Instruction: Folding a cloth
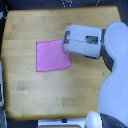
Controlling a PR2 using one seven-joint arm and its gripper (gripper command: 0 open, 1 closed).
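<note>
claw (pixel 65 44) at cloth edge, state unclear | 1 pink cloth (pixel 52 56) | 1 table (pixel 30 30)

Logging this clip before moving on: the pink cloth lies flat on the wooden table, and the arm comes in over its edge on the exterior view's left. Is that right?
Not quite. The cloth does lie flat on the wooden table, but the arm comes in over its edge on the exterior view's right, not the left. The exterior view shows this.

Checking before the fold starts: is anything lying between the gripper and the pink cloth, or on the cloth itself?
Nothing visible. The cloth lies flat and bare on the wooden table; the gripper is already at its edge on the exterior view's right.
</note>
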